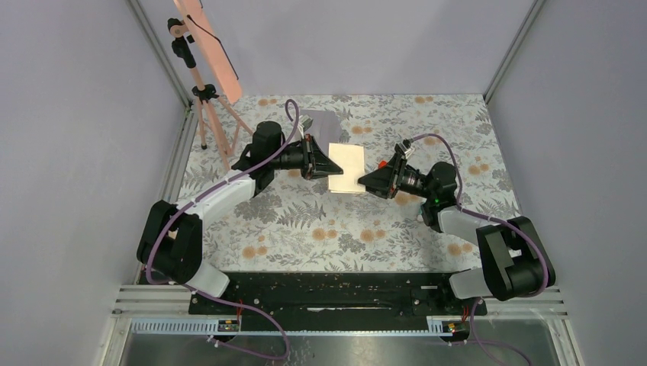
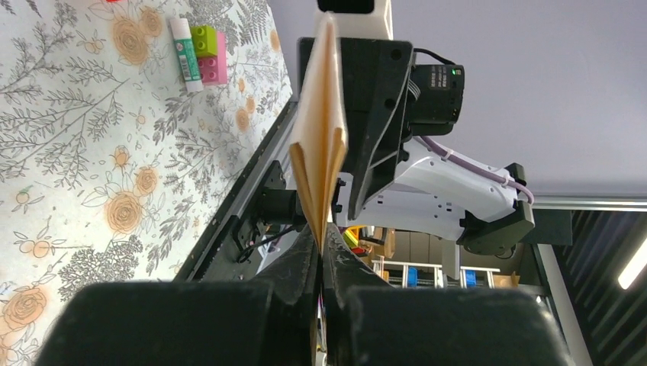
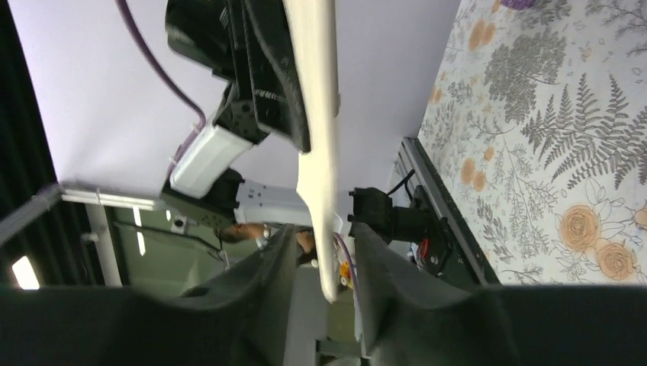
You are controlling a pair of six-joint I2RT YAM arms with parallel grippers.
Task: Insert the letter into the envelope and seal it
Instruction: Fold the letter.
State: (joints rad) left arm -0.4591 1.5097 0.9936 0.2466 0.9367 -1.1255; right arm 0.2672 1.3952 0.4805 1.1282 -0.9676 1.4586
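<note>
The cream letter (image 1: 347, 168) hangs in the air over the middle of the floral table, folded and held roughly level between the two arms. My left gripper (image 1: 326, 162) is shut on its left edge; in the left wrist view the fingers (image 2: 305, 267) pinch the tan folded sheet (image 2: 320, 152). My right gripper (image 1: 365, 181) is at the opposite edge. In the right wrist view the jaws (image 3: 324, 252) stand open on either side of the letter's edge (image 3: 317, 114), with a gap on each side. The grey-lilac envelope (image 1: 320, 122) lies flat behind the left arm, partly hidden.
A tripod (image 1: 206, 99) carrying a pink-orange board stands at the back left. A glue stick (image 2: 183, 46) and green and pink blocks (image 2: 207, 52) lie on the table in the left wrist view. Grey walls and metal posts enclose the table.
</note>
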